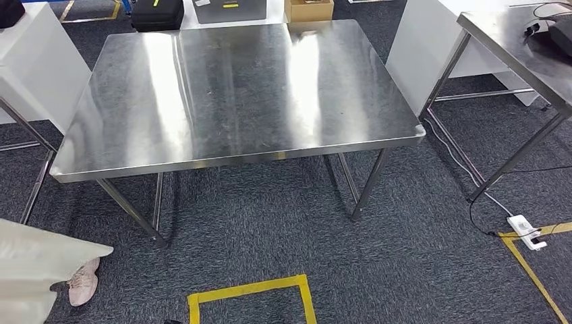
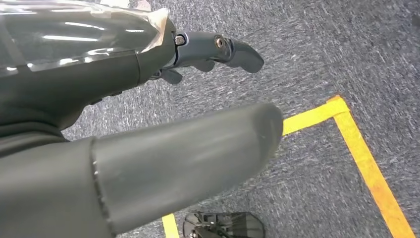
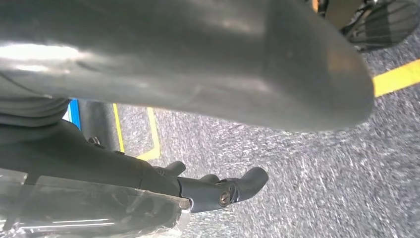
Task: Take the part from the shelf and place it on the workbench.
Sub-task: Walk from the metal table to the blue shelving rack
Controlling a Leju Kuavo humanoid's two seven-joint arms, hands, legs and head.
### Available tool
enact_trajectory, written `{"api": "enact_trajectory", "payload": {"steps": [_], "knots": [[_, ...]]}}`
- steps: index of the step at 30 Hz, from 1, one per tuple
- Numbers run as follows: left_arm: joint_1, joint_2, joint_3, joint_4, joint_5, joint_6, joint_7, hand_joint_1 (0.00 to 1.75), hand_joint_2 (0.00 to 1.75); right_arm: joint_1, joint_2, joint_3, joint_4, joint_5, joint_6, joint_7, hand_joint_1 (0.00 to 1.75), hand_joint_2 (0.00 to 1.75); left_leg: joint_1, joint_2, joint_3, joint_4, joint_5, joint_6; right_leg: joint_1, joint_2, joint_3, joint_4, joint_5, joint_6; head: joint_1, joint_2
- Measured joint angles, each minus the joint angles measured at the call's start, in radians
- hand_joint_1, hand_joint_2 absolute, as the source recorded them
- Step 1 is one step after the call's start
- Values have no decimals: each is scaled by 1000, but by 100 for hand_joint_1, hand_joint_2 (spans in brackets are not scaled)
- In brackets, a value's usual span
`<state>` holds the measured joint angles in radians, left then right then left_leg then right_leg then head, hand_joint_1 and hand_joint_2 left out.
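Part: I cannot tell where it lies. The steel desk (image 1: 236, 88) stands on grey carpet (image 1: 283, 229). Left hand (image 2: 99, 74) and right hand (image 3: 148, 178) hang over the carpet, fingers apart, holding nothing.

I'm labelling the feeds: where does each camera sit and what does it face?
Head view: high on the body, looking forward and down at the workbench; no arms.
Left wrist view: behind the left hand, facing carpet.
Right wrist view: behind the right hand, facing carpet.
Shared: all three show yellow tape on grey carpet.
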<state>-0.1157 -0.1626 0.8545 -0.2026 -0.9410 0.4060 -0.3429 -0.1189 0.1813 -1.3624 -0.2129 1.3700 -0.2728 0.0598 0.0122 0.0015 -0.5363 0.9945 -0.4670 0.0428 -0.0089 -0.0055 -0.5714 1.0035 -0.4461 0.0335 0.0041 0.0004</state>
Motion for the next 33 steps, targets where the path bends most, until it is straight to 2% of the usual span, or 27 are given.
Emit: {"api": "enact_trajectory", "payload": {"steps": [1, 3, 4, 5, 6, 7, 8, 9, 10, 11, 13, 14, 15, 16, 17, 19, 20, 21, 22, 24, 25, 26, 28, 30, 31, 33], "knots": [[-1, -1, 0, 0, 0, 0, 0, 0, 0, 0, -1, 1, 0, 2, 1, 0, 0, 0, 1, 2, -6, -5, 10, 9, 0, 1, -18, 36, -25, -2, 2, 0], [-1, -1, 0, 0, 2, 0, -1, 0, 0, 0, -3, 2, 0, 6, 2, 2, 0, 0, -1, 4, -23, -8, 25, 18, -4, 2, -70, 163, -100, -12, 7, 0], [-1, -1, 0, 0, 3, 1, -2, 0, 0, 1, -4, 4, 0, 8, 3, 3, 0, 0, -2, 5, -33, -7, 32, 19, -5, 2, -91, 226, -130, -13, 9, 0], [0, -1, 1, 0, 5, 1, -2, 0, 0, 2, -4, 5, 0, 8, 3, 5, 0, 0, -4, 5, -43, -7, 38, 19, -5, 2, -99, 263, -147, -9, 9, 0], [0, -1, 1, 0, 6, 1, -3, 0, 0, 3, -6, 6, 0, 9, 3, 6, 0, 0, -5, 6, -51, -6, 44, 18, -5, 2, -86, 261, -148, -3, 9, 0], [0, -1, 1, 0, 6, 1, -3, 0, 0, 4, -8, 7, 0, 9, 3, 8, 0, 0, -5, 5, -59, -4, 50, 16, -5, 2, -51, 216, -135, 6, 9, 0], [0, -1, 1, 0, 6, 1, -3, 0, 0, 3, -10, 9, 0, 9, 3, 8, 0, 0, -5, 5, -66, -1, 55, 12, -5, 2, 0, 142, -115, 13, 10, 0], [0, -1, 1, 0, 6, 1, -3, 0, 0, 2, -12, 10, 0, 9, 3, 9, 0, 0, -7, 5, -72, 3, 59, 8, -3, 3, 47, 65, -99, 15, 10, 0], [0, -1, 1, 0, 6, 1, -3, 0, 0, 0, -14, 11, 0, 10, 3, 9, 0, 0, -9, 6, -77, 7, 62, 3, -1, 3, 78, 8, -86, 11, 9, 0], [0, -1, 2, 0, 6, 1, -3, 0, 0, -1, -15, 12, 0, 11, 3, 9, 0, 0, -11, 6, -81, 10, 65, -3, 3, 4, 93, -24, -80, 4, 8, 0], [0, -1, 2, 0, 7, 0, -4, 0, 0, 1, -19, 15, 0, 13, 3, 10, 0, 0, -11, 7, -84, 10, 74, -14, 8, 6, 89, -30, -72, -13, 6, 0], [1, -1, 3, 0, 8, 0, -5, 0, 0, 2, -21, 16, 0, 14, 3, 11, 0, 0, -8, 6, -87, 13, 74, -19, 3, 5, 87, -30, -66, -21, 6, 0], [3, -1, 4, 0, 8, 0, -7, 0, 0, 3, -22, 18, 0, 15, 3, 12, 0, 0, -6, 4, -93, 24, 61, -24, -1, 4, 86, -31, -59, -30, 5, 0], [4, -1, 4, 0, 10, 0, -8, 0, 0, 3, -23, 19, 0, 17, 4, 13, 0, 0, -4, 3, -106, 52, 34, -29, -6, 3, 83, -32, -51, -39, 4, 0], [6, 0, 6, 0, 11, 0, -10, 0, 0, 3, -24, 21, 0, 19, 5, 13, 0, 0, -1, 1, -125, 102, -6, -33, -9, 2, 79, -31, -45, -46, 2, 0], [8, 0, 11, 0, 16, 1, -13, 0, 0, 4, -25, 24, 0, 22, 11, 17, 0, 0, 0, 0, -170, 233, -88, -41, -6, 0, 64, -27, -34, -51, -1, 0], [9, 0, 14, 0, 18, 1, -13, 0, 0, 5, -26, 25, 0, 24, 13, 19, 0, 0, 0, 0, -181, 279, -108, -43, -4, 0, 56, -24, -30, -50, -1, 0], [11, 0, 17, 0, 19, 1, -14, 0, 0, 5, -27, 26, 0, 26, 14, 23, 0, 0, 1, 0, -173, 288, -108, -44, -4, 0, 48, -20, -27, -48, -1, 0], [12, 0, 19, 0, 22, 2, -14, 0, 0, 5, -28, 27, 0, 28, 15, 26, 0, 0, 1, 1, -145, 256, -92, -42, -4, 0, 42, -17, -25, -47, -1, 0], [13, 0, 21, 0, 27, 3, -15, 0, 0, 5, -29, 30, 0, 34, 15, 31, 0, 0, 0, 0, -54, 122, -49, -34, -2, 0, 34, -10, -22, -42, -2, 0], [13, 0, 21, 0, 29, 4, -15, 0, 0, 5, -30, 33, 0, 37, 15, 33, 0, 0, -2, -1, -20, 67, -34, -28, 1, 0, 32, -7, -21, -39, -1, 0], [13, 0, 23, 0, 31, 5, -16, 0, 0, 4, -30, 36, 0, 40, 15, 35, 0, 0, -5, -2, -1, 34, -28, -22, 3, 0, 30, -6, -18, -34, -1, 0], [14, 0, 28, 0, 33, 10, -17, 0, 0, 3, -31, 41, 0, 42, 15, 36, 0, 0, -12, -3, -1, 22, -20, -8, 6, -1, 25, -8, -10, -22, -1, 0], [15, -2, 33, 0, 33, 12, -17, 0, 0, 4, -34, 45, 0, 43, 15, 37, 0, 0, -10, 1, -6, 10, -4, 8, 6, 0, 15, -1, -15, -10, 0, 0], [15, -4, 35, 0, 32, 12, -18, 0, 0, 4, -35, 45, 0, 43, 14, 37, 0, 0, -9, 3, -10, 4, 6, 18, 7, 1, 3, 21, -33, -9, 1, 0], [15, -7, 35, 0, 27, 10, -19, 0, 0, 5, -37, 45, 0, 40, 13, 37, 0, 0, -9, 6, -25, -2, 22, 28, 3, 2, -43, 130, -103, -15, 4, 0]]}}
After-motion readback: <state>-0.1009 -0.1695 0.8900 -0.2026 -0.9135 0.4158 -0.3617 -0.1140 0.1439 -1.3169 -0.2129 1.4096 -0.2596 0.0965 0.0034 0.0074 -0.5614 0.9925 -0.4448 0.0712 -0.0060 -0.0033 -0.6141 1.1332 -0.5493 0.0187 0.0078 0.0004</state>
